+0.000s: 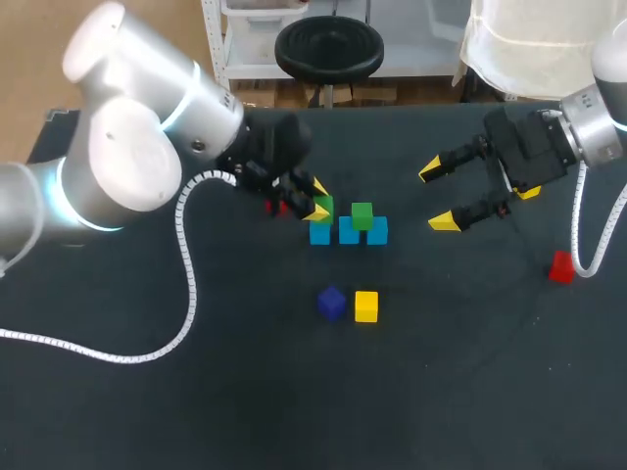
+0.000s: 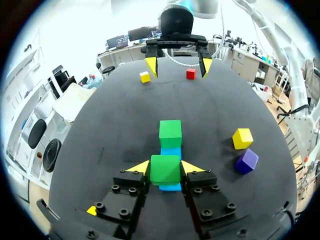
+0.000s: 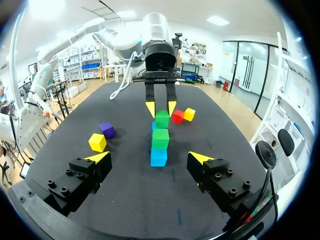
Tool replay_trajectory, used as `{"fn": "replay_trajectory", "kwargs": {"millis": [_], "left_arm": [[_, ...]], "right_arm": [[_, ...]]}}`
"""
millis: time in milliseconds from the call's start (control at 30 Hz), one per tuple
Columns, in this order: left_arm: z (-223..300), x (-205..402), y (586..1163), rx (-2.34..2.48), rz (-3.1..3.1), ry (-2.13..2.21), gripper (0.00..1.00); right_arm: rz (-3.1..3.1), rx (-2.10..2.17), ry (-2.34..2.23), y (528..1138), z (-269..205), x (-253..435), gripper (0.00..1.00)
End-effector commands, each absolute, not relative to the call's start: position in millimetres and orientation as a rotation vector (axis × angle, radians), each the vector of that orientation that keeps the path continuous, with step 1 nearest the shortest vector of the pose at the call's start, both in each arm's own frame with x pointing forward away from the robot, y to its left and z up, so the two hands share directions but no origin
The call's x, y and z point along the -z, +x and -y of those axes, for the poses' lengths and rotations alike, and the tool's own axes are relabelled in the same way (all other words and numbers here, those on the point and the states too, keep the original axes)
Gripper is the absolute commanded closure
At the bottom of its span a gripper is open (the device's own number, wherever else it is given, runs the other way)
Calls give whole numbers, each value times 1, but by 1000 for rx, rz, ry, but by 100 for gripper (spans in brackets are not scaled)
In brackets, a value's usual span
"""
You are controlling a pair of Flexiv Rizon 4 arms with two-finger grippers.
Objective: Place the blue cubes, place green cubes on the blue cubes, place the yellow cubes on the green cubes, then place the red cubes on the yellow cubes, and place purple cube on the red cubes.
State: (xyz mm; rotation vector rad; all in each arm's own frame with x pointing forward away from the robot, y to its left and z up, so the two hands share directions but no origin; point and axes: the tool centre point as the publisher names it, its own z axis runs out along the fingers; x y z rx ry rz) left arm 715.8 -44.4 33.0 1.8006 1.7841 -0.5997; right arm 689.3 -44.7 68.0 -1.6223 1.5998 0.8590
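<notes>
Two fingers of your left gripper (image 2: 165,168) pinch the green cube (image 2: 165,172) by its flat sides, just over the end blue cube (image 2: 170,188) of the row; your right gripper (image 1: 437,198) hangs wide open, empty. The cube looks light, hard and maybe a bit slick, so grip the middle of two flat sides and set it down flat.

The table (image 1: 294,411) is viewed from above and behind by the head camera, at some remove, with the arms entering at nine and two o'clock. The left wrist view is taken close over the gripped green cube (image 2: 165,169) and faces the right gripper (image 2: 178,70) at twelve o'clock. The right wrist view is aimed back from farther off at the left gripper (image 3: 161,112). The cube row (image 1: 348,231) is shared by all three.
</notes>
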Motion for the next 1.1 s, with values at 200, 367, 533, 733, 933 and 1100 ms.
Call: {"fn": "replay_trajectory", "kwargs": {"millis": [200,367,533,733,933,1100], "left_arm": [[50,-28,713,593,-1781,1784,100],[52,-26,715,597,-1781,1780,100],[55,-26,716,604,-1774,1784,100],[56,-27,716,611,-1764,1787,100],[56,-25,717,616,-1769,1791,100],[56,-25,717,614,-1770,1795,100]], "right_arm": [[-1598,-858,-1621,689,45,-68,0],[-1598,-858,-1621,689,45,-68,0],[-1598,-858,-1621,689,45,-68,0],[-1598,-858,-1621,689,45,-68,0],[-1598,-858,-1621,689,45,-68,0],[-1598,-858,-1621,689,45,-68,0]]}}
